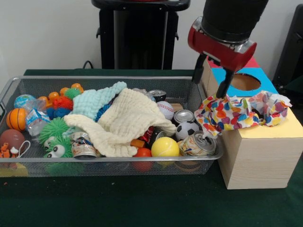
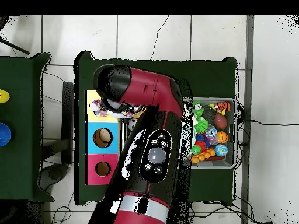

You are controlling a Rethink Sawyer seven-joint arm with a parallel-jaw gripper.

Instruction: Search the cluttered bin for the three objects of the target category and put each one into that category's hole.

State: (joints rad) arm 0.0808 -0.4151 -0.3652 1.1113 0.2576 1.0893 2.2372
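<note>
A white cloth with many coloured spots [image 1: 236,113] lies crumpled on the yellow end of the wooden box [image 1: 258,161], and its left edge hangs toward the wire mesh bin [image 1: 109,161]. My gripper [image 1: 209,87] hangs just above the cloth's left part, with its jaws apart and empty. One fingertip [image 1: 222,93] is at the cloth's top. In the overhead view the arm hides the gripper, and the spotted cloth [image 2: 100,107] shows on the yellow section. No other spotted cloth shows in the bin [image 2: 230,105].
The box has a round hole in its blue section [image 1: 245,82] and a red section behind it [image 1: 251,63]. The bin holds a cream waffle cloth [image 1: 128,120], a mint-green cloth [image 1: 97,101], a yellow ball [image 1: 165,147], cans [image 1: 199,144] and spiky toys [image 1: 54,130].
</note>
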